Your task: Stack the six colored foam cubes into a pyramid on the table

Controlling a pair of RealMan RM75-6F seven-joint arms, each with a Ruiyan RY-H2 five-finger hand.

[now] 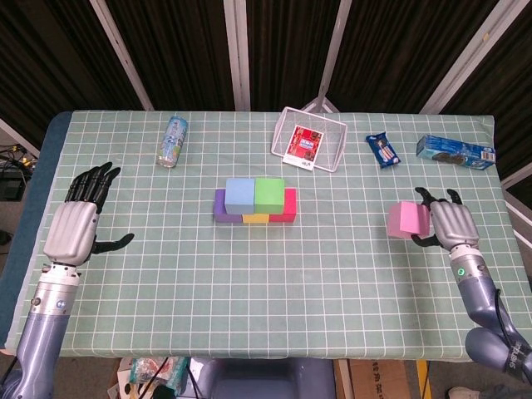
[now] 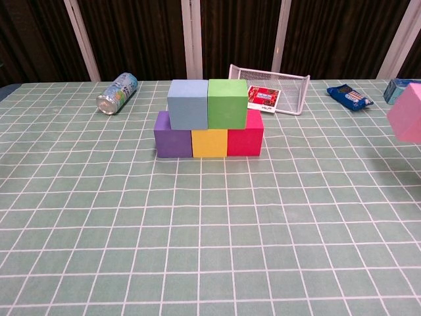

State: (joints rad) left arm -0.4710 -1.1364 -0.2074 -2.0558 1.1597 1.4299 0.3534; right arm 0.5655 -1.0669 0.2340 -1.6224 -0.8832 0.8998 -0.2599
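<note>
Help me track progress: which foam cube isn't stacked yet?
The pink foam cube, held by the right robot hand; the other five form the stack.

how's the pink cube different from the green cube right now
The pink cube is gripped by the right hand at the table's right side; the green cube sits untouched in the stack. The pink one is clear of the other cubes, while the green one rests on the yellow cube and red cube, beside the blue cube. Both look alike in size and shape.

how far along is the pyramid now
Done: purple cube, yellow cube and red cube form the base, with blue cube and green cube on top. In hand: right hand holds the pink cube. Left: cap the stack.
</note>
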